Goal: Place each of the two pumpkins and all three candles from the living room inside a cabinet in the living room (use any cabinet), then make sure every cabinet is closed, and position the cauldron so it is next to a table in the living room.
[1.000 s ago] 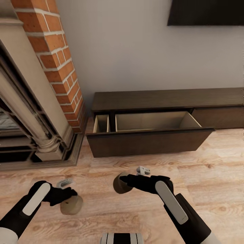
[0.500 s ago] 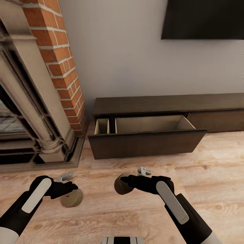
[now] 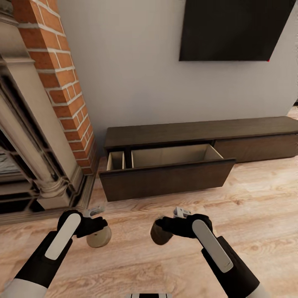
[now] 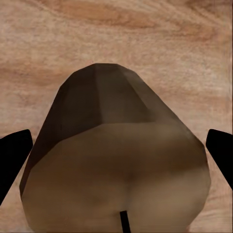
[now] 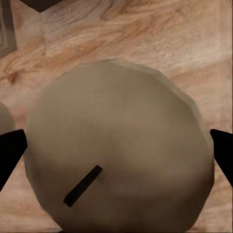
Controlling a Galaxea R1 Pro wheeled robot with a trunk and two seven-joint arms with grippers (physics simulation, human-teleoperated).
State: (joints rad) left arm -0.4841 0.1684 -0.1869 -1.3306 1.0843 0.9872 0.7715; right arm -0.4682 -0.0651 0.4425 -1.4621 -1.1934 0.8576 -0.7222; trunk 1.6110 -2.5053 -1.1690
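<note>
I have two candles in view, one in each gripper. The left gripper (image 3: 96, 231) is clamped on a beige candle (image 3: 99, 237) held low over the wooden floor (image 3: 256, 207); in the left wrist view that candle (image 4: 116, 160) sits between the dark fingertips (image 4: 13, 155), wick end toward the camera. The right gripper (image 3: 159, 227) grips the second candle (image 3: 159, 235), which looks darker in shadow; in the right wrist view its round top with a short dark wick (image 5: 119, 155) sits between the fingertips (image 5: 221, 150), and a sliver of another beige shape shows at the edge, too little for me to identify.

Ahead of me stands one long dark brown cabinet (image 3: 198, 132) against the pale wall (image 3: 132, 74). One drawer (image 3: 165, 178) is pulled out, showing a pale interior split into a narrow compartment toward the fireplace and a wide one beside it; both look empty from here. The rest of the cabinet front, further right, sits flush.

On my left a stone-coloured fireplace (image 3: 29, 136) and a red brick column (image 3: 58, 74) reach almost to the cabinet's end. A dark flat screen (image 3: 231, 29) hangs on the wall above. Bare floor lies between my grippers and the drawer front.
</note>
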